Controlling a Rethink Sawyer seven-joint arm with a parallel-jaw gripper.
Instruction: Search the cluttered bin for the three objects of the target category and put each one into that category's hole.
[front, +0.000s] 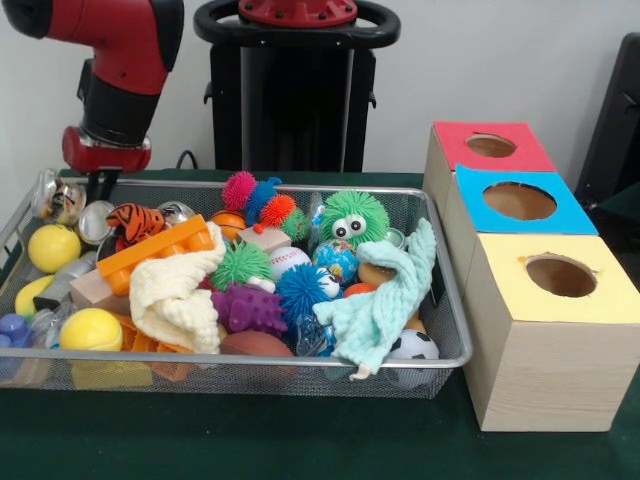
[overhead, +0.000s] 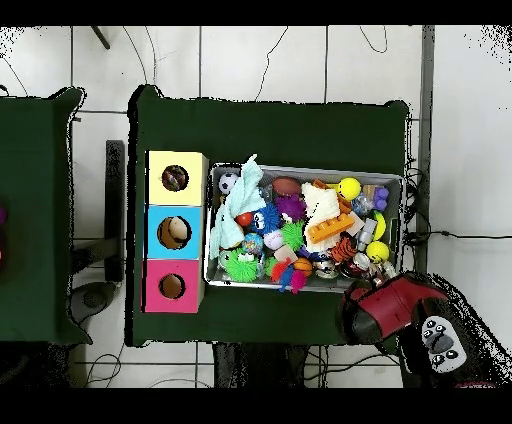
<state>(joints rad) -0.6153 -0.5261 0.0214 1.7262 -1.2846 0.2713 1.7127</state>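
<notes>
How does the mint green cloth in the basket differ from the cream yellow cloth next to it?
The mint-green cloth lies at the bin's end nearest the boxes, one corner climbing the mesh wall; the cream-yellow cloth lies nearer the middle, bunched against the orange block. The mint-green cloth looks knobbly and ribbed, the cream-yellow cloth knobbly and knitted. Both are plain, soft and crumpled over toys.

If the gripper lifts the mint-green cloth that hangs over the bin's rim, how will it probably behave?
The mint-green cloth lies crumpled and droops over the bin rim, so it is probably floppy and will sag when lifted. It looks light. Lying on other toys, such as the soccer ball, it may drag them along.
</notes>
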